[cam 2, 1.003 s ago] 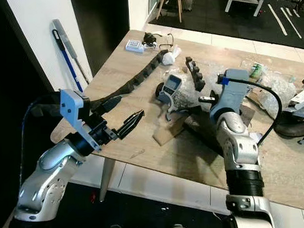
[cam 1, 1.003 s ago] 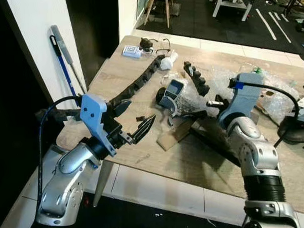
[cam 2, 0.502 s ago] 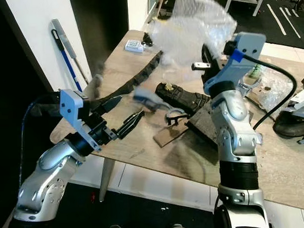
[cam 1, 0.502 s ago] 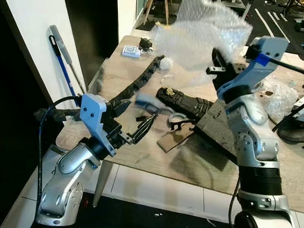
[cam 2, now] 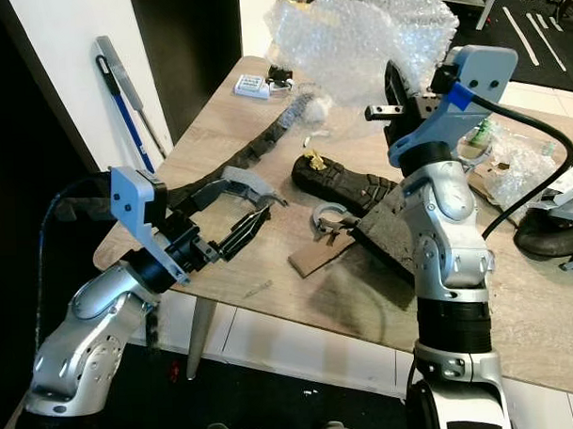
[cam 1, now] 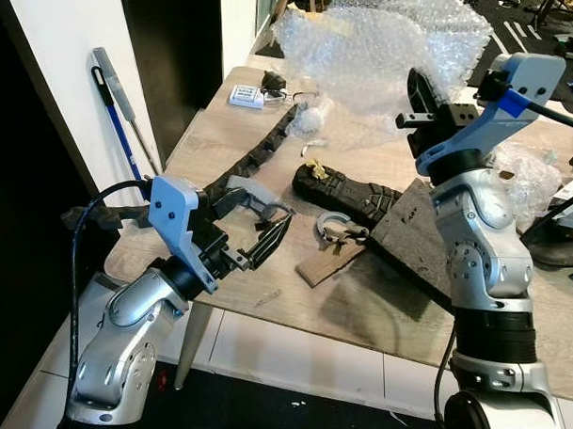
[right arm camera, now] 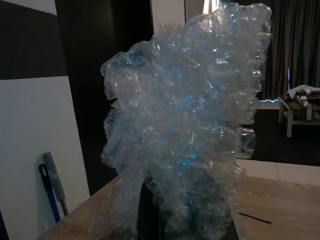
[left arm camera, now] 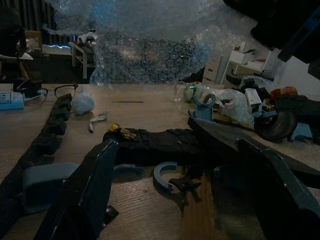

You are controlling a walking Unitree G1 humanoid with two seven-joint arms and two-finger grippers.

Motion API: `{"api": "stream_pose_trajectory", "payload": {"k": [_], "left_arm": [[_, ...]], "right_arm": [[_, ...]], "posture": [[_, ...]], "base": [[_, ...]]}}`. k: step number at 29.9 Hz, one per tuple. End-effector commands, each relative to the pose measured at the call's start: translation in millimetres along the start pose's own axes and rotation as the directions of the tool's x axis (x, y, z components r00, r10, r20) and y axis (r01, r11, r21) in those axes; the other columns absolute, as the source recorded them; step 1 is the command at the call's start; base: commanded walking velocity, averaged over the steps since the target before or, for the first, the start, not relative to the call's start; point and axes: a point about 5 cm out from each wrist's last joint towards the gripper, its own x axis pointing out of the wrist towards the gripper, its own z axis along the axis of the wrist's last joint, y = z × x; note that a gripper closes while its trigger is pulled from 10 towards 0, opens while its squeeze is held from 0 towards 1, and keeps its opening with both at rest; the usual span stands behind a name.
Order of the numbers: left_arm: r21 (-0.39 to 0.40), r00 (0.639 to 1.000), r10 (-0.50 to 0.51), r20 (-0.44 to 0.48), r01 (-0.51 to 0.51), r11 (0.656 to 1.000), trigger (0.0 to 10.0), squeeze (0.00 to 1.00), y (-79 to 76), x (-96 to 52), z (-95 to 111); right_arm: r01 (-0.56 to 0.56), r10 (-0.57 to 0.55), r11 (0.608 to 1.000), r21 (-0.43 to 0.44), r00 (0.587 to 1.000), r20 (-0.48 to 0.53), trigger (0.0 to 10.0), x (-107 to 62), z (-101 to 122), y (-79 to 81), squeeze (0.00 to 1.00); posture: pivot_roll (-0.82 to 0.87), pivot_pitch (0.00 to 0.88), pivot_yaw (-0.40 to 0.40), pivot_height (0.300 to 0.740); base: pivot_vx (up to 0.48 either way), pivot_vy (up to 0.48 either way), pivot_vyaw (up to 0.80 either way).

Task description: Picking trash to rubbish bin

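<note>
Bubble wrap [cam 1: 384,42], a large crumpled sheet, is held raised above the far side of the wooden table [cam 1: 384,305], clamped between the fingers of the right gripper [cam 1: 422,101]. It is judged to have been lifted that high so that its hanging folds clear the clutter beneath before it is carried to a rubbish bin. More bubble wrap [cam 1: 525,173] is left lying near the table's right edge.

Below the raised sheet a black shoe sole [cam 1: 352,191] lies tread-up near the middle of the table, with a small grey clip [cam 1: 336,230] just beside it and a scrap of cardboard [cam 1: 324,261] toward the near edge. A black cable chain [cam 1: 261,154] runs from the far edge toward the near left corner, where a grey handheld device [cam 1: 253,192] rests.

The left gripper [cam 1: 254,230] is held low at that near left corner, its fingers parted and grasping nothing, probably kept ready for the smaller litter.
</note>
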Motion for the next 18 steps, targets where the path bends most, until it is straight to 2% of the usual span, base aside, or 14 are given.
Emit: {"api": "stream_pose_trajectory", "payload": {"k": [1,6,7,9,10,11,12,13,14,15,16,18], "left_arm": [[-0.009,1.0,-0.017,-0.002,0.017,1.0,10.0,0.0,-3.4,0.3,-0.3],[-0.001,1.0,0.029,-0.007,-0.029,1.0,10.0,0.0,1.0,0.4,-1.2],[0.01,0.997,0.069,-0.027,-0.068,0.998,10.0,0.0,5.0,0.6,-3.3],[0.058,0.97,0.234,-0.062,-0.23,0.971,10.0,0.0,23.1,0.0,-8.4],[0.086,0.951,0.306,-0.049,-0.301,0.95,10.0,0.0,31.4,-1.4,-7.3],[0.102,0.937,0.346,-0.034,-0.342,0.934,10.0,0.0,36.0,-2.4,-6.0],[0.127,0.907,0.421,-0.007,-0.417,0.9,10.0,0.0,44.8,-5.2,-2.9],[0.155,0.863,0.505,0.007,-0.499,0.852,10.0,0.0,54.1,-9.5,-1.1],[0.163,0.831,0.556,0.022,-0.552,0.818,10.0,0.0,60.0,-13.0,0.5],[0.166,0.81,0.585,0.032,-0.581,0.796,10.0,0.0,63.2,-15.2,1.5],[0.186,0.801,0.597,0.037,-0.593,0.784,10.0,0.0,64.3,-16.8,2.5],[0.198,0.798,0.601,0.041,-0.596,0.778,10.0,0.0,64.4,-17.4,3.2]], "right_arm": [[0.008,-0.008,1.0,-0.004,0.999,0.052,0.0,1.1,9.9,-2.7,0.0],[0.001,-0.001,1.0,-0.002,0.997,0.078,0.0,2.0,13.5,-2.2,0.0],[0.001,-0.001,1.0,-0.006,0.997,0.079,0.0,2.0,13.7,-2.4,0.0],[0.01,-0.007,0.999,-0.036,0.997,0.075,0.0,0.7,12.9,-3.8,0.0],[0.012,-0.009,0.999,-0.044,0.998,0.067,0.5,0.0,11.7,-4.1,0.0],[0.013,-0.01,0.999,-0.048,0.998,0.062,0.5,-0.4,10.8,-4.3,0.0],[0.004,-0.001,0.998,-0.058,0.999,0.048,2.3,-1.5,7.9,-3.5,0.0],[-0.009,0.012,0.998,-0.065,0.999,0.036,3.2,-2.8,4.7,-2.0,0.0],[-0.018,0.02,0.997,-0.071,0.999,0.029,3.7,-3.9,2.0,-0.7,0.0],[-0.023,0.024,0.997,-0.074,0.999,0.025,3.7,-4.7,0.4,0.1,0.0],[-0.034,0.035,0.996,-0.088,0.999,0.011,8.1,-5.8,-2.9,1.4,0.0],[-0.042,0.043,0.994,-0.098,0.999,0.002,8.1,-6.5,-5.2,2.1,0.0]], "posture": [[0.01,0.145,-0.047,0.74],[0.01,0.145,-0.046,0.74],[0.01,0.145,-0.045,0.74],[0.01,0.145,-0.046,0.74],[0.01,0.146,-0.046,0.74],[0.01,0.146,-0.046,0.74],[0.01,0.146,-0.046,0.74],[0.02,0.146,-0.046,0.74],[0.02,0.146,-0.046,0.74],[0.02,0.146,-0.046,0.74],[0.02,0.145,-0.046,0.74],[0.02,0.145,-0.046,0.74]], "base": [[0.0,0.0,0.0],[0.0,0.0,0.0],[0.0,0.0,0.0],[0.0,0.0,0.0],[0.0,0.0,0.0],[0.0,0.0,0.0],[0.0,0.0,0.0],[0.0,0.0,0.0],[0.0,0.0,0.0],[0.0,0.0,0.0],[0.0,0.0,0.0],[0.0,0.0,0.0]]}}
